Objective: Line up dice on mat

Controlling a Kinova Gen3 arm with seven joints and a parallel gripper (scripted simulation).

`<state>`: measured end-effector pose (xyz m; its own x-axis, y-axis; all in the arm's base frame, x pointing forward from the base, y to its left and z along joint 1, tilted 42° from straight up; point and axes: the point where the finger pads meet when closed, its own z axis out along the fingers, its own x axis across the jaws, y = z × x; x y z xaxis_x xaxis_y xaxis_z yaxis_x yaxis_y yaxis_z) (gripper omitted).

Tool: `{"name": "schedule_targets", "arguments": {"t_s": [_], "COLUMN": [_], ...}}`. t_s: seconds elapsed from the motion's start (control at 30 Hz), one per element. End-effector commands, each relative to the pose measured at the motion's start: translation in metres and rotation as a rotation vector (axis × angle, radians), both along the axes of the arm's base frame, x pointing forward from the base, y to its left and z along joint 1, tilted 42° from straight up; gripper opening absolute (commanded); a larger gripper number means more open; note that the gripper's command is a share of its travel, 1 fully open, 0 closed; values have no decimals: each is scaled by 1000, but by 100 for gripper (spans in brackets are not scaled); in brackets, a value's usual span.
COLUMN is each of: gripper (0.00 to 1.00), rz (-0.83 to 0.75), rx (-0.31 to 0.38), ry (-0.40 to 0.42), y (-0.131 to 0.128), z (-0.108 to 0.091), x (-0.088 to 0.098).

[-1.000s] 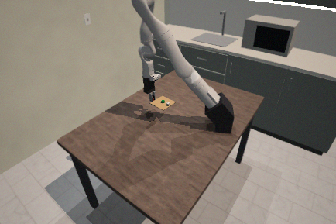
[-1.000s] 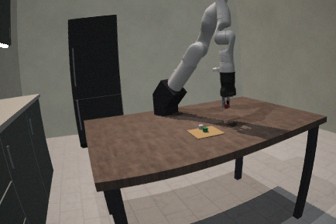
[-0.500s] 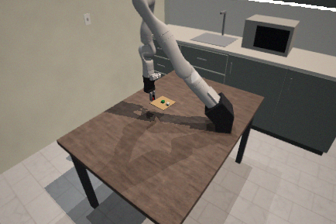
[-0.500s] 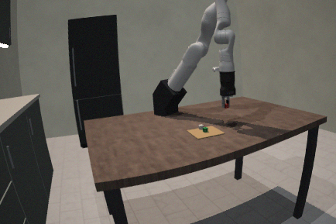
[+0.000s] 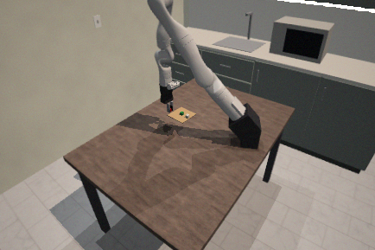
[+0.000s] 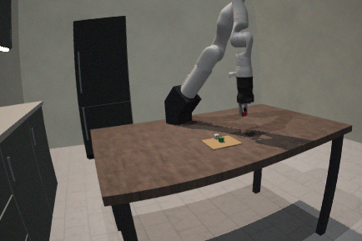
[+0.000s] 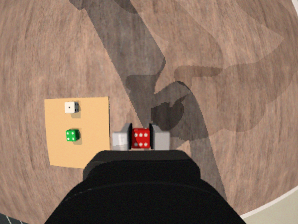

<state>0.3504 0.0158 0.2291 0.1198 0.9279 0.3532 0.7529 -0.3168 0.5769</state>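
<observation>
My gripper point(image 7: 140, 132) is shut on a red die point(image 7: 140, 136) and holds it above the table, beside the mat's edge. It also shows in the top view point(image 5: 169, 108) and the exterior view point(image 6: 243, 112). The tan mat point(image 7: 80, 131) lies flat on the table, to the left in the wrist view. On it stand a green die point(image 7: 72, 135) and a white die point(image 7: 71, 107), a little apart. In the top view the mat point(image 5: 181, 116) carries the green die point(image 5: 181, 112) and the white die point(image 5: 187, 116).
The arm's black base point(image 5: 246, 125) stands on the table's far right side. A wall is close behind the table's left edge. Kitchen counters with a microwave point(image 5: 301, 38) stand beyond the table.
</observation>
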Motion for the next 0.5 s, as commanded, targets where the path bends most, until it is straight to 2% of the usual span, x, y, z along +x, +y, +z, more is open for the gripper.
{"name": "schedule_targets", "arguments": {"t_s": [0.0,0.3,0.47], "gripper": [40,40,40], "rz": [3,4,5], "rx": [2,6,10], "ry": [-5,-15,-28], "y": [-1,-9,-24], "z": [3,8,14], "x": [2,7,15]}}
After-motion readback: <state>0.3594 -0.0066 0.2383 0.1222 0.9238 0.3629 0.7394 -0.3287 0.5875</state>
